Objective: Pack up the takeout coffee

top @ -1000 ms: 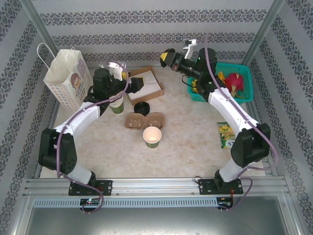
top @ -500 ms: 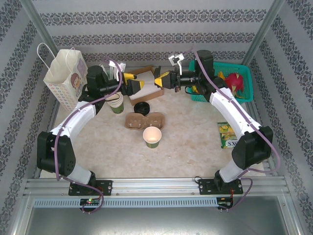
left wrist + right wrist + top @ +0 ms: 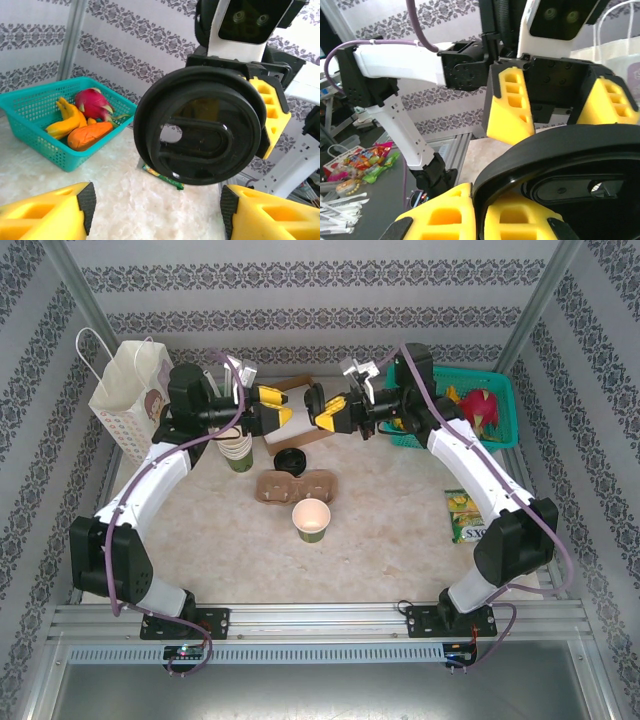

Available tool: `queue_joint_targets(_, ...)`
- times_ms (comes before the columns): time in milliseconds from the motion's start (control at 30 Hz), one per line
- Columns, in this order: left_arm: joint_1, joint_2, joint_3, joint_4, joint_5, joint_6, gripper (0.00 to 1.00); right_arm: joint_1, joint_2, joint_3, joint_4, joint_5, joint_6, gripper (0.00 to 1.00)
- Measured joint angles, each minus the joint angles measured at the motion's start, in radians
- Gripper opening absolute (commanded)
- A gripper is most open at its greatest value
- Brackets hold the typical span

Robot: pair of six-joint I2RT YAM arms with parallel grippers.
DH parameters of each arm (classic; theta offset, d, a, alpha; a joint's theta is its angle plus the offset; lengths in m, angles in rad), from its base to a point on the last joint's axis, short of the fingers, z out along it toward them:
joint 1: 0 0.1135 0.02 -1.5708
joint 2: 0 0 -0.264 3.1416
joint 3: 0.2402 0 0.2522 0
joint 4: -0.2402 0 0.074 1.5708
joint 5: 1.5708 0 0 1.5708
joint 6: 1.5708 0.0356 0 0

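Holding the black lid (image 3: 200, 125) up in the air above the far middle of the surface (image 3: 390, 510).
Pinching that lid by its rim in the right claw (image 3: 325, 417), closed on it, flat face pointing at the left claw (image 3: 560, 110). Carrying the left claw wide, yellow fingers (image 3: 45, 215) standing one to each side of the lid and apart from it. Showing the green paper cup (image 3: 311, 521) standing open-topped at mid-surface, right at the near edge of the cardboard carrier (image 3: 297, 486). Showing a black disc (image 3: 290, 461) just beyond the carrier, a cup stack (image 3: 237, 447) left of it, a paper bag (image 3: 135, 400) far left, a teal basket (image 3: 35, 132) of fruit far right.
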Motion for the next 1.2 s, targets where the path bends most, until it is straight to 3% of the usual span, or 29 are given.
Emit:
queue_joint_targets(200, -0.002, 0.0, 0.087, -0.13, 0.071, 0.112, 0.54, 0.033, 0.0, 0.005, -0.005, -0.026, 0.003, 0.0)
queue_joint_targets(367, -0.009, 0.03, 0.252, -0.399, 0.156, 0.325, 0.39, 0.051, 0.0, 0.005, -0.006, -0.029, 0.004, 0.0)
queue_joint_targets(533, -0.014, 0.103, 0.414, -0.65, 0.184, 0.484, 0.39, 0.063, 0.0, 0.008, -0.006, -0.028, 0.004, 0.0)
queue_joint_targets(667, -0.036, 0.081, 0.322, -0.607, 0.087, 0.46, 0.48, 0.065, -0.001, 0.016, -0.006, -0.024, 0.007, 0.0)
queue_joint_targets(800, -0.042, 0.045, 0.218, -0.545, 0.035, 0.416, 0.49, 0.065, -0.004, 0.018, -0.006, -0.021, 0.016, 0.0)
queue_joint_targets(1200, -0.042, 0.045, 0.268, -0.542, 0.109, 0.446, 0.46, 0.078, -0.021, 0.03, -0.006, -0.042, 0.022, 0.0)
